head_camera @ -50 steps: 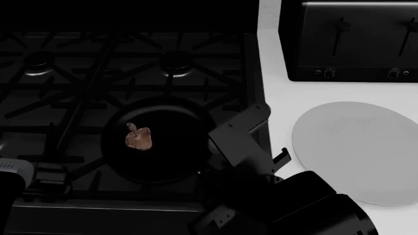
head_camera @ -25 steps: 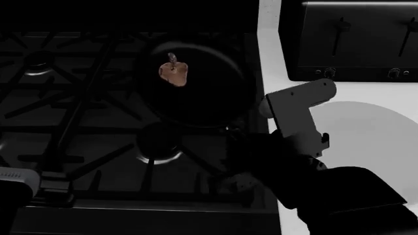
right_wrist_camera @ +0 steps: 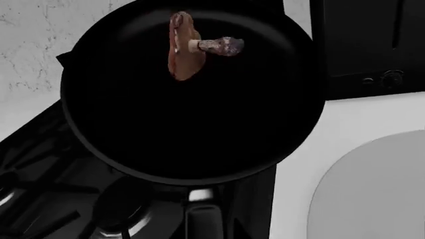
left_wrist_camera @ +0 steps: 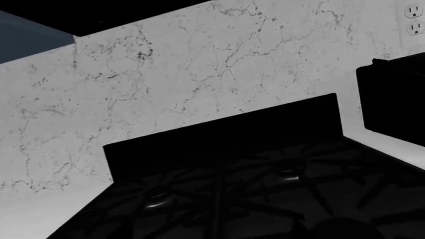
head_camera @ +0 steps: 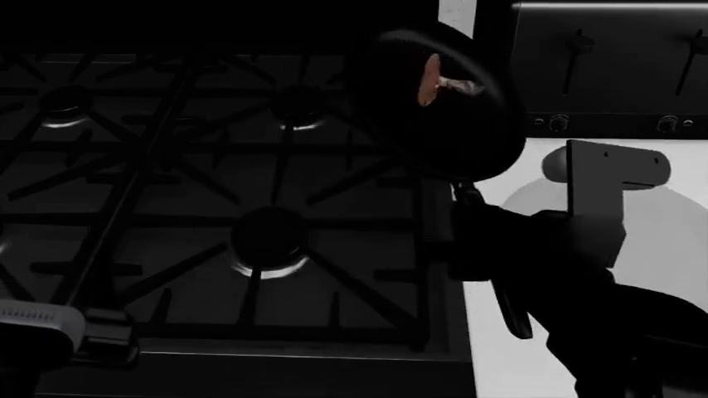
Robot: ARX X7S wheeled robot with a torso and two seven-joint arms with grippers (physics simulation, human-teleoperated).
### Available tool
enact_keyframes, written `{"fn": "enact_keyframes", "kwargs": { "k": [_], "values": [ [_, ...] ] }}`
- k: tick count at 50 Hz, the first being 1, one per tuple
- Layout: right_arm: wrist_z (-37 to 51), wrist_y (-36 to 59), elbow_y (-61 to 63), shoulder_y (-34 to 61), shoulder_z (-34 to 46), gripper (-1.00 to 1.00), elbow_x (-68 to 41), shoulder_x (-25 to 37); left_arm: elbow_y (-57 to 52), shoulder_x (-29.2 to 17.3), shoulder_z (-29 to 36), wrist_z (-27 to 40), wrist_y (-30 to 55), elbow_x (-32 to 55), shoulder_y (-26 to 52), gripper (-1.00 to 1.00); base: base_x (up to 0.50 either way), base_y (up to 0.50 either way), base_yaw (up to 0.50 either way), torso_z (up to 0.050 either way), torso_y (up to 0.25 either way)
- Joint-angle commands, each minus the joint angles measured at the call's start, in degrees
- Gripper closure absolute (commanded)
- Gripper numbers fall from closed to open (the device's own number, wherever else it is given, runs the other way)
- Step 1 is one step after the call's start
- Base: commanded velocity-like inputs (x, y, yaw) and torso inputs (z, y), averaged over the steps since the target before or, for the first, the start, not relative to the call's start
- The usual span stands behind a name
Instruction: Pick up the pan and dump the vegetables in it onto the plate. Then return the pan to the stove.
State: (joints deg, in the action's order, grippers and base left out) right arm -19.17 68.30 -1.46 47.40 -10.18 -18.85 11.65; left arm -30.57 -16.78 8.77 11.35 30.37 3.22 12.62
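The black pan (head_camera: 443, 116) is lifted off the stove (head_camera: 221, 207) and hangs tilted over the stove's right rear edge, next to the white counter. The reddish-brown vegetable chunk (head_camera: 434, 85) with its grey stem lies in the pan's far part; it shows clearly in the right wrist view (right_wrist_camera: 184, 47) inside the pan (right_wrist_camera: 192, 109). My right gripper (head_camera: 487, 249) is shut on the pan's long handle (right_wrist_camera: 202, 221). The light-grey plate (head_camera: 669, 224) lies on the counter to the pan's right, partly hidden by my right arm, and shows in the right wrist view (right_wrist_camera: 375, 189). My left gripper (head_camera: 50, 327) rests at the stove's front left corner; its jaws are hidden.
A black boxy toaster (head_camera: 603, 70) stands on the counter behind the plate, close to the raised pan's rim. The white counter (head_camera: 498, 365) runs along the stove's right side. A marbled backsplash (left_wrist_camera: 199, 74) rises behind the stove (left_wrist_camera: 265, 189).
The pan has risen off the front burner and moved back and to the right with my right gripper, and it now tilts over the stove's right edge. The left arm has barely moved.
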Motion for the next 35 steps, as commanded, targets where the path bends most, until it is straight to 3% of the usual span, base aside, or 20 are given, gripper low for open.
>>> {"fn": "enact_keyframes", "kwargs": {
  "k": [1,13,22,26,35],
  "values": [
    [-4.6,-3.7,-1.4,2.8,-3.3,1.00,-3.8,-2.2,-2.1,0.6,-0.7,-1.7,-1.3,1.5,-1.6,-1.00,0.00,0.00,0.00,0.000,0.000],
    [-5.5,-9.3,-6.0,2.0,-9.8,1.00,-6.3,-3.2,-2.1,0.3,0.4,-1.8,-1.5,1.4,-1.9,-1.00,0.00,0.00,0.00,0.000,0.002],
    [-2.9,-12.2,-10.1,-5.0,-18.0,1.00,-6.6,-2.8,-10.8,-0.3,0.9,-1.3,1.1,1.5,-2.9,-1.00,0.00,0.00,0.00,0.000,0.001],
    [-3.9,-14.9,-12.3,-8.1,-21.5,1.00,-7.6,-3.0,-21.2,-1.4,1.9,-0.8,4.9,0.5,-3.6,-1.00,0.00,0.00,0.00,0.000,0.003],
    [-9.4,-14.4,-3.1,-8.9,-26.5,1.00,-16.2,-4.2,-21.3,-1.7,5.2,-1.1,5.6,-0.2,-4.5,-1.00,0.00,0.00,0.00,0.000,0.002]
  ]
}}
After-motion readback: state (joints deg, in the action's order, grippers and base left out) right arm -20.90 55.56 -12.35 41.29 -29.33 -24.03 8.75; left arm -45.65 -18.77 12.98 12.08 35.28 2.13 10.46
